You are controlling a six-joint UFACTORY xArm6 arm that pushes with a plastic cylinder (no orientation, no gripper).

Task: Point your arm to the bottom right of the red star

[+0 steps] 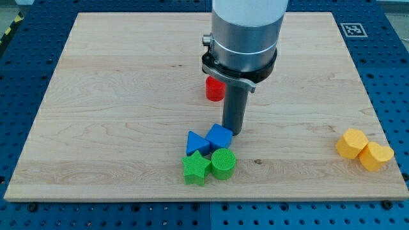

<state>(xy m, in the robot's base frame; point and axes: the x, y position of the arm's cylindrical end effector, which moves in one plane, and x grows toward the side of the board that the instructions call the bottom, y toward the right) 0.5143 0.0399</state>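
Take the wooden board (115, 96) as your landmark: everything below is placed against it. Starting toward the view's left of its middle, near the board's bottom edge, you have a tight cluster of four blocks. The blue triangle (195, 143) sits at the cluster's upper left, touching the green star (196, 168) below it. Just to the right, the blue cube (219, 137) sits above the green cylinder (223, 163), and all four press together.

My tip (232, 132) rests on the board just at the blue cube's upper right edge, so close you cannot tell whether they touch. There are no jaws to report; the arm ends in a plain dark rod.

Above the tip, near the board's centre, you see a red block (213, 89), partly hidden behind the rod and the arm's grey body. Its shape can be made out from here as a cylinder, so you can confirm it is not the star. The tip lies below it and slightly to its right.

Far toward the board's right edge, two yellow blocks (365, 149) sit touching each other, well apart from everything else.
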